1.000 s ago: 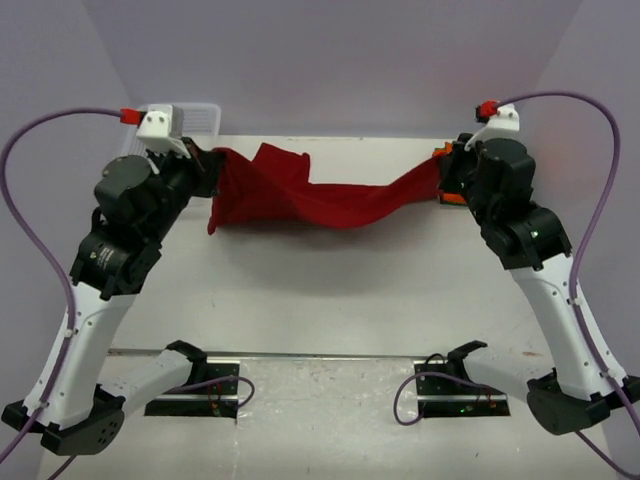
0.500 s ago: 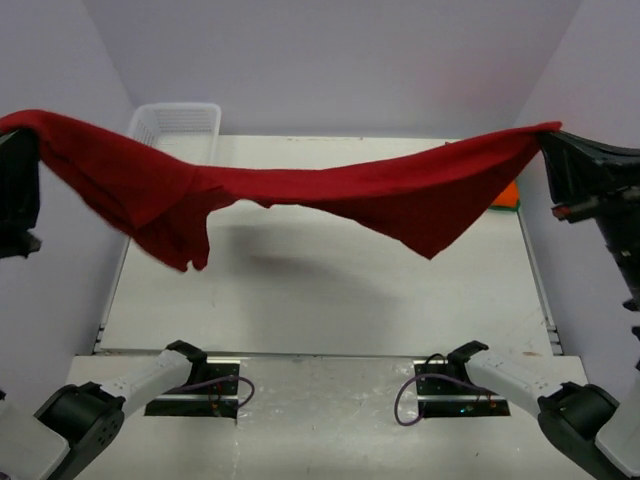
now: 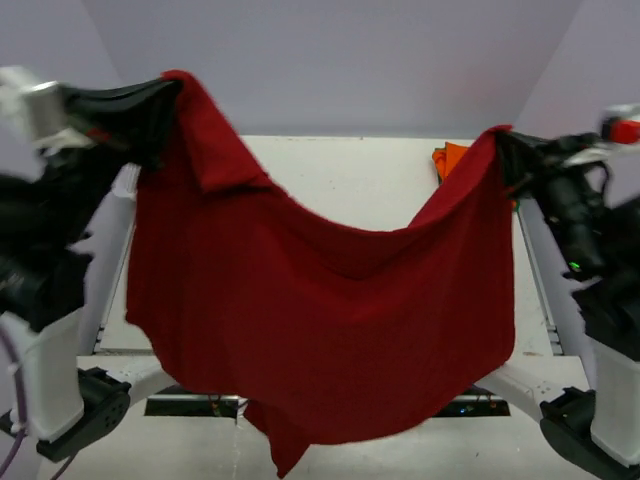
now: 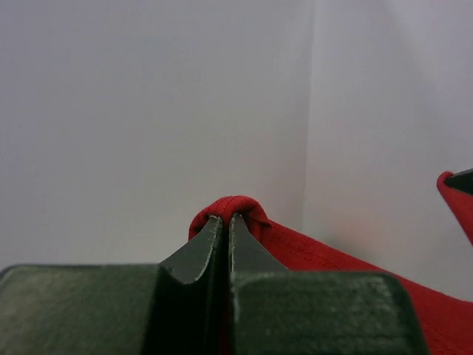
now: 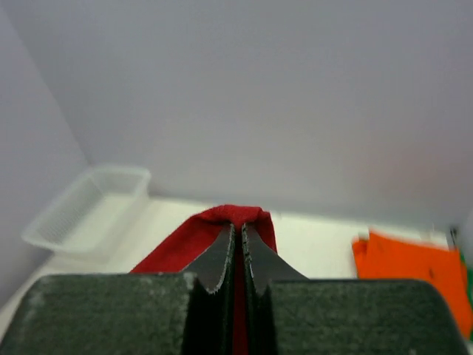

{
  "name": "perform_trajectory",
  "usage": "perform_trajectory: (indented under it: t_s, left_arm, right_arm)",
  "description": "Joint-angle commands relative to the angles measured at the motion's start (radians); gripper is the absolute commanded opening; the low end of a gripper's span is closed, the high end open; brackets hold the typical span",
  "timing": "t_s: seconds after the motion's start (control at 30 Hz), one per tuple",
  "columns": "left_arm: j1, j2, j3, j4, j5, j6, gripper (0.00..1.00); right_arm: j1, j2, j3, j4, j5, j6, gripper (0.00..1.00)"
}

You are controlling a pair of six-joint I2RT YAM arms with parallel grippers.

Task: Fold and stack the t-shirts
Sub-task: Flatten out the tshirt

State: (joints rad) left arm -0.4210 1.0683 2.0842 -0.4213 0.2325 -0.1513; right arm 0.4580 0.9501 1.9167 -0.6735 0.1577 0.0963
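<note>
The left gripper (image 3: 168,92) and the right gripper (image 3: 503,140) each pinch tight on a top corner of the red shirt (image 3: 320,330), holding it up in the air over the tabletop (image 3: 340,175). It hangs wide between them (sagging in the middle). The orange shirt (image 3: 450,158) lies at the far right, behind the right gripper.

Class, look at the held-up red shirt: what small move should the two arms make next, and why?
Probably lower both arms to lay the dark red t-shirt flat on the table. The left gripper and right gripper are shut on opposite ends, and the cloth hangs spread open between them.
</note>
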Motion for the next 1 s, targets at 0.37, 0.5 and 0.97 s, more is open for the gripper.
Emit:
perform_trajectory:
  t_s: [0.37,0.5,0.97]
  left_arm:
    - [0.105,0.597,-0.668,0.283,-0.113,-0.002,0.0]
    - [0.152,0.714,-0.63,0.286,-0.127,0.013,0.0]
    - [0.205,0.982,-0.311,0.222,-0.094,0.088,0.0]
  right_arm:
    - [-0.245,0.485,-0.589,0.267,0.23,0.145,0.0]
    - [-0.298,0.62,-0.542,0.247,0.184,0.128,0.0]
    - [-0.375,0.99,-0.101,0.111,0.138,0.063,0.0]
